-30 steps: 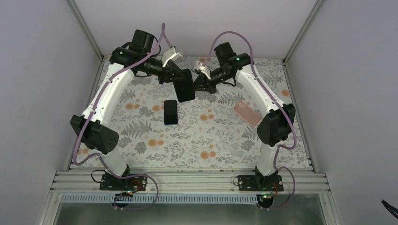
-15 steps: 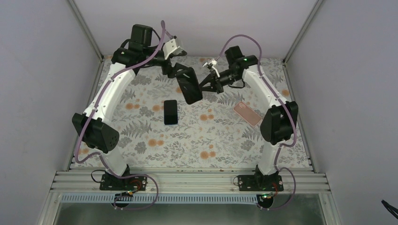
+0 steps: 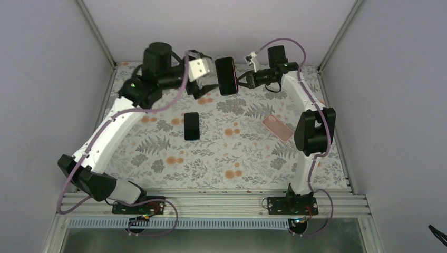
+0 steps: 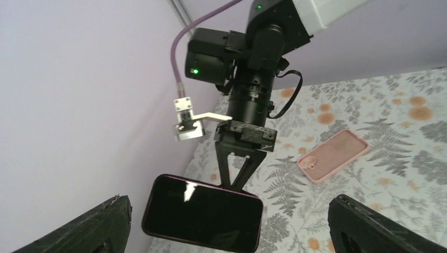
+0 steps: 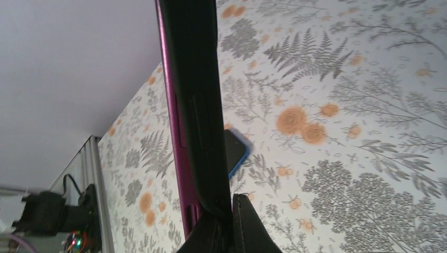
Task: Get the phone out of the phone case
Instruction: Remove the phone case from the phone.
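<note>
- Phone [image 3: 226, 75] sits in its phone case [image 5: 176, 121], lifted off the table [image 3: 237, 153] at the far end, near the back wall.
- Top view: its long axis runs near-to-far and the dark face is turned up toward the camera.
- Left wrist view: the long axis lies almost level across the frame, with the glossy screen facing that camera.
- Phone is a flat black slab with rounded corners and a small glare spot on the glass. The case shows as a thin magenta rim, smooth, with raised side buttons in the right wrist view.
- My right gripper [image 4: 238, 185] is clamped on the phone. Its black fingers narrow to a V and pinch front and back at one edge.
- My left gripper [image 3: 204, 88] is spread wide and holds nothing. Its dark fingers [image 4: 100, 226] sit at both bottom corners of the left wrist view.
- Phone is beside the left gripper, apart from it, with no contact.
- A second phone [image 3: 191, 125], black with a blue edge, lies flat on the floral cloth between the arms.
- Pink case [image 3: 278, 128] lies flat by my right arm, matte, with rounded corners.
</note>
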Motion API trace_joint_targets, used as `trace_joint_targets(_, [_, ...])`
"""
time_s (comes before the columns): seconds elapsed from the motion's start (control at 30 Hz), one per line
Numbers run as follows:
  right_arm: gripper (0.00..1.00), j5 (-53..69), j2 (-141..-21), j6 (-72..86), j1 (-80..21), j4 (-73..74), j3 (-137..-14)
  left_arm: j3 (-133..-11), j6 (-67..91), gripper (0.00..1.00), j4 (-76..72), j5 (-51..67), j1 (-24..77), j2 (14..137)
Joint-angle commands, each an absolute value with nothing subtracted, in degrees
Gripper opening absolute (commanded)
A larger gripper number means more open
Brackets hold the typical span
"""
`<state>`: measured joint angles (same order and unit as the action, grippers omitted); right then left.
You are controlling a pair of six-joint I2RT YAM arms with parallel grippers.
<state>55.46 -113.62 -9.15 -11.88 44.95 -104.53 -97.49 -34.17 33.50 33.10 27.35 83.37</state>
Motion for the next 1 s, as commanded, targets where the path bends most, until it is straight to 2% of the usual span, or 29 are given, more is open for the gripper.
trace_joint_targets(0.0, [0.03,53.7,-114.7,-1.4,-11.7,38.8,-109.7,-87.6,-36.5,0.92,19.0,16.5,32.6,83.2])
trace_joint_targets(0.17, [0.03,52.4,-113.8,0.0,-11.6,37.5,-111.9,-83.8,-35.3,0.91,9.2,10.4,35.5,86.8])
trace_joint_targets(0.57, [0.03,47.9,-110.8,1.3,-11.5,35.6,-110.9,-84.9,-32.9,0.87,6.3,11.4,37.0,95.8])
trace_joint_targets(0.97, [0.03,46.8,-108.4,0.5,-11.6,34.1,-108.4,-86.3,-32.0,0.84,5.4,8.4,39.2,98.6])
